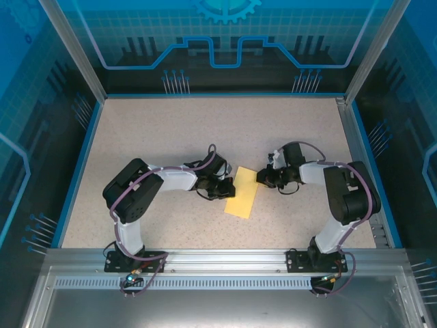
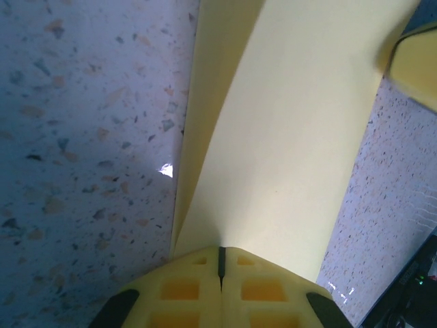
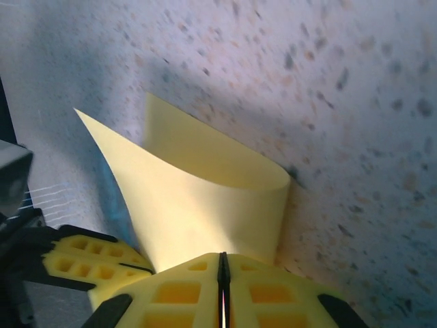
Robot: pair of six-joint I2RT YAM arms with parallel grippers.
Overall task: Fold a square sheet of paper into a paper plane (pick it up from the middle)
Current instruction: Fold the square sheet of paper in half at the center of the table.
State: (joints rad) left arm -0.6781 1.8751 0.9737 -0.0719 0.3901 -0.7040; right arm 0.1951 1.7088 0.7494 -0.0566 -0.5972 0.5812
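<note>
The square sheet of paper (image 1: 243, 198), pale yellow, lies doubled over into a long strip mid-table between both arms. My left gripper (image 1: 228, 188) meets its left edge and my right gripper (image 1: 262, 178) its far right corner. From the left wrist, the upper layer (image 2: 287, 137) runs straight out of my shut left gripper (image 2: 220, 263), with a lower layer showing along its left side. From the right wrist, the paper (image 3: 205, 198) curls over in a loop that rises from my slightly open right gripper (image 3: 223, 263). The left gripper's yellow fingers (image 3: 75, 263) sit just beside it.
The speckled tabletop (image 1: 171, 137) is framed by a blue raised rim (image 1: 80, 167) on the left, back and right. A metal rail (image 1: 218, 256) carrying both arm bases runs along the near edge. Open tabletop stretches behind and to either side of the paper.
</note>
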